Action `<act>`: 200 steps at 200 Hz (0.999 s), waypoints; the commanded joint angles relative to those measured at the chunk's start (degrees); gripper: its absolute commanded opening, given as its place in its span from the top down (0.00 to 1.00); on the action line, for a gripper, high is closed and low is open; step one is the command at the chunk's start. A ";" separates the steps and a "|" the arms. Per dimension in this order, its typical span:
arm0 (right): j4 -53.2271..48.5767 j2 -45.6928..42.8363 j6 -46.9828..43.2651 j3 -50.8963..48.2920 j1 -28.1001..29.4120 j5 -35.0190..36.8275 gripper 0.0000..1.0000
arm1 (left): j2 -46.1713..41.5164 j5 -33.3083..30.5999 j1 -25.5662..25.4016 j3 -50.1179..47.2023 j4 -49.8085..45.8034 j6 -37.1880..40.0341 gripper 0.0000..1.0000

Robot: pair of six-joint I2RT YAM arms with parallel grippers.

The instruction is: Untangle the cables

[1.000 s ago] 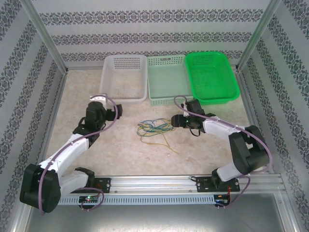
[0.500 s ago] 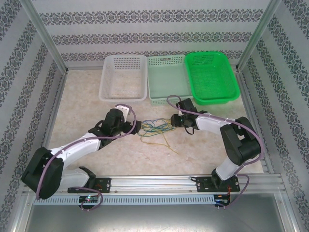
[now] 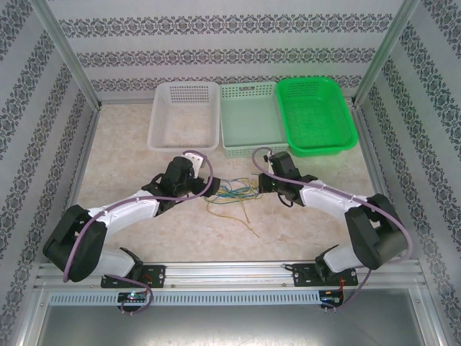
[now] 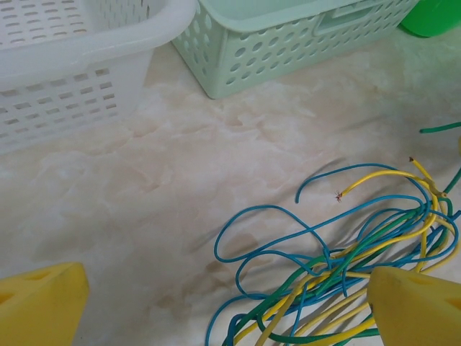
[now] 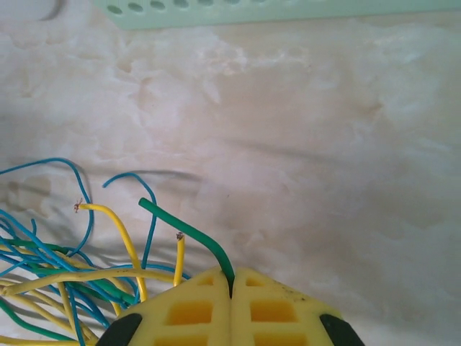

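We see the cables (image 3: pixel 230 193) lying in a tangled bunch on the marbled surface (image 3: pixel 122 151), in front of the pale green basket (image 3: pixel 248 122) and between our two arms. Our left fingers (image 4: pixel 43 303) are spread wide apart, with blue, yellow and green loops lying between them, closer to one finger. Our right fingers (image 5: pixel 187 310) are pressed together, pinching the dark green cable (image 5: pixel 191 231) near its free end, at the edge of the bunch

A lab test cell: aluminium frame (image 3: pixel 230 272), patterned walls (image 3: pixel 230 29), marbled table (image 3: pixel 122 162)
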 commanded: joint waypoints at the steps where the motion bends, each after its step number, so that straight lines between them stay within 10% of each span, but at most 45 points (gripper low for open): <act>1: 2.05 -5.79 1.61 -1.78 0.49 2.47 1.00 | -2.14 -0.32 -0.93 1.76 0.70 0.40 0.00; 132: 2.31 -16.33 9.51 -3.62 -2.89 3.62 1.00 | 9.73 -0.84 -6.35 12.60 -8.24 1.67 0.00; 200: 7.68 -22.72 16.83 -4.27 -9.73 -9.89 1.00 | 15.29 4.38 -6.45 15.83 -7.58 2.01 0.11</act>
